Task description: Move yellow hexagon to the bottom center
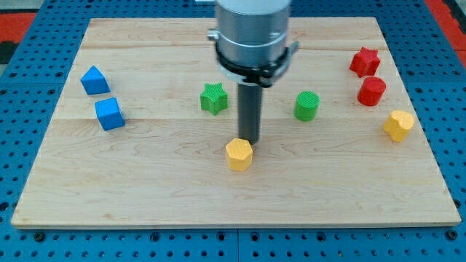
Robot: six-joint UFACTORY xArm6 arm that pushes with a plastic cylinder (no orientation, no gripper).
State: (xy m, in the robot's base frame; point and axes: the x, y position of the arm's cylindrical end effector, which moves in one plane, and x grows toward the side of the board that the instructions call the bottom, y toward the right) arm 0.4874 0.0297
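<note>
The yellow hexagon (239, 154) lies on the wooden board (145, 189), a little below the middle. My tip (250, 140) stands just above it and slightly to its right, touching or nearly touching its upper edge. The rod rises from there to the arm's grey body at the view's top.
A green star (213, 97) and a green cylinder (307, 105) flank the rod. A blue triangular block (94, 79) and a blue cube (109, 113) sit at the left. A red star (365, 62), a red cylinder (371, 91) and another yellow block (398, 125) sit at the right.
</note>
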